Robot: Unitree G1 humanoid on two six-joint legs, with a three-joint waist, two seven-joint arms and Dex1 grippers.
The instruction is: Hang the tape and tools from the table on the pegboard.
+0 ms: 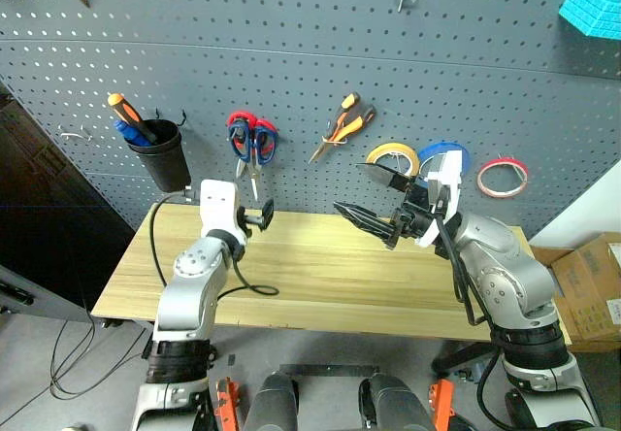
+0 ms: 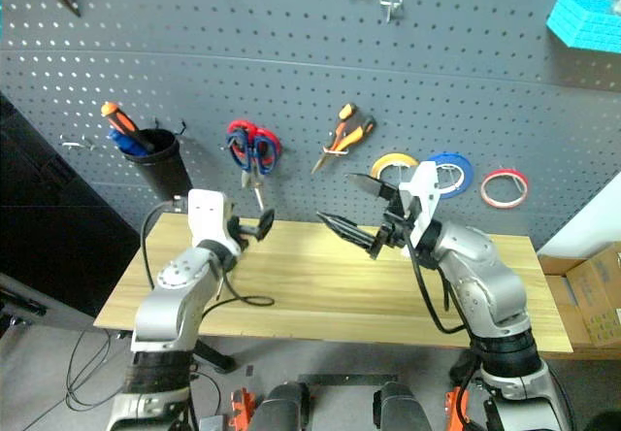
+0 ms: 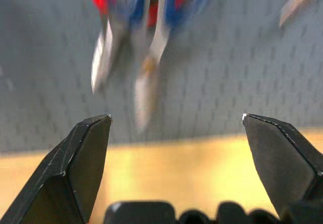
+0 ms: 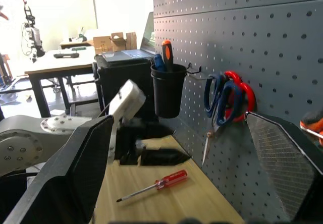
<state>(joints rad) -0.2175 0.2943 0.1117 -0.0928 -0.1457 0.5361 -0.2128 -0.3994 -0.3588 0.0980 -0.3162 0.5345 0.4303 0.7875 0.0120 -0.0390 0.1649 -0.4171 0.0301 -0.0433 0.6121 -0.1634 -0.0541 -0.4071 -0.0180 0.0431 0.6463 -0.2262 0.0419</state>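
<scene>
On the pegboard (image 1: 320, 52) the blue-handled scissors (image 1: 267, 144) hang together with a red-handled pair, blades down. Just below them, over the table (image 1: 320, 276), my left gripper (image 1: 255, 217) is open and holds nothing; the left wrist view shows its fingers (image 3: 83, 153) spread under the hanging blades (image 3: 146, 82). The orange-and-black pliers (image 1: 342, 125) and the red-rimmed tape (image 1: 503, 176) also hang on the board. A slim red-handled screwdriver (image 4: 154, 185) lies on the table close to the left gripper (image 4: 151, 156). Above the table's middle, my right gripper (image 1: 351, 186) is open and empty.
A black cup (image 1: 163, 154) on the board holds an orange-and-black screwdriver. A yellow roll (image 1: 393, 157) and a blue roll (image 1: 444, 154) hang beside the red tape. A black cable (image 1: 247, 285) loops over the table's left part. Cardboard boxes (image 1: 587, 285) stand at the right.
</scene>
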